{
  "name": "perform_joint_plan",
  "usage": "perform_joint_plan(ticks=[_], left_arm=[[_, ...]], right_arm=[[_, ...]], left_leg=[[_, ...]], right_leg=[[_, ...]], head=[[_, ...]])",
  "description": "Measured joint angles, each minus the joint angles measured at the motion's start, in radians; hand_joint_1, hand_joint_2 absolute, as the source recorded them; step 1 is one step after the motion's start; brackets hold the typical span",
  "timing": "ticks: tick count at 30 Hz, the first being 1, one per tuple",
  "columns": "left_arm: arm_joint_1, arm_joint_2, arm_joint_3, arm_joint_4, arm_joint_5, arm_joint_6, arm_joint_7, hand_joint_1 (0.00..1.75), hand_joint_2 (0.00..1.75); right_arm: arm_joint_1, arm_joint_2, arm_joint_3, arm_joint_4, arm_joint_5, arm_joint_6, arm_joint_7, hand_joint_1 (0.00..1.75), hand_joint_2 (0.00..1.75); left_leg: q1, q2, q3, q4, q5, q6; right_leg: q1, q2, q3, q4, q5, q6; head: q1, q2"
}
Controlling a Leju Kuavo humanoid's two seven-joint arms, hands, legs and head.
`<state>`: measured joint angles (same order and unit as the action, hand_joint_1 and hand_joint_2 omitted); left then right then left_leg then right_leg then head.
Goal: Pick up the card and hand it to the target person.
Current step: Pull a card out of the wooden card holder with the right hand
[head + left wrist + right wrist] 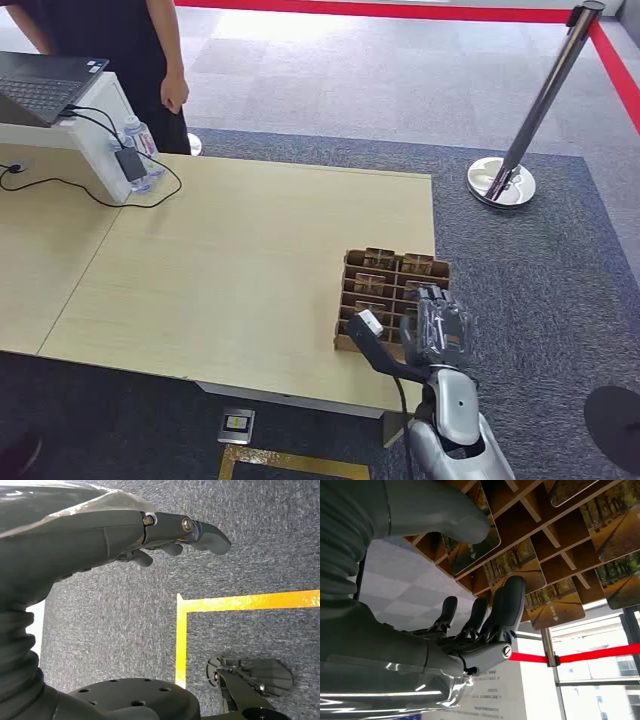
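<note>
Pale wood table on grey carpet; right robot hand spread empty over card rack.

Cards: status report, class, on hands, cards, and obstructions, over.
Right hand open, poised at the card rack. Left hand open, hanging over carpet. Cards in slots, none held. Person across the table; nothing blocking.

Even, bright indoor light. Glare whitens the floor at 12 o'clock, and windows blow out at 5 o'clock; close fingers look soft.
</note>
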<state>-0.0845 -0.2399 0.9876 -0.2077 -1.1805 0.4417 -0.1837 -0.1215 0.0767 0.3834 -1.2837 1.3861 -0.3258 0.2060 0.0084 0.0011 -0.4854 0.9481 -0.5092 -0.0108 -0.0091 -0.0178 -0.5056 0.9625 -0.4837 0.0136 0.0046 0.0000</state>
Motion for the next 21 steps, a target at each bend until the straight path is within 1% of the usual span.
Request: perform_joint_plan(ticks=[21], left_arm=[[0.000,0.000,0.000,0.000,-0.005,0.000,-0.002,0.00,1.75]], right_arm=[[-0.004,0.008,-0.002,0.042,0.028,0.022,0.018,0.82,1.75]], left_leg=[[0.000,0.000,0.000,0.000,0.000,0.000]], right_leg=[[0.000,0.000,0.000,0.000,0.000,0.000]], head=[[0.000,0.000]])
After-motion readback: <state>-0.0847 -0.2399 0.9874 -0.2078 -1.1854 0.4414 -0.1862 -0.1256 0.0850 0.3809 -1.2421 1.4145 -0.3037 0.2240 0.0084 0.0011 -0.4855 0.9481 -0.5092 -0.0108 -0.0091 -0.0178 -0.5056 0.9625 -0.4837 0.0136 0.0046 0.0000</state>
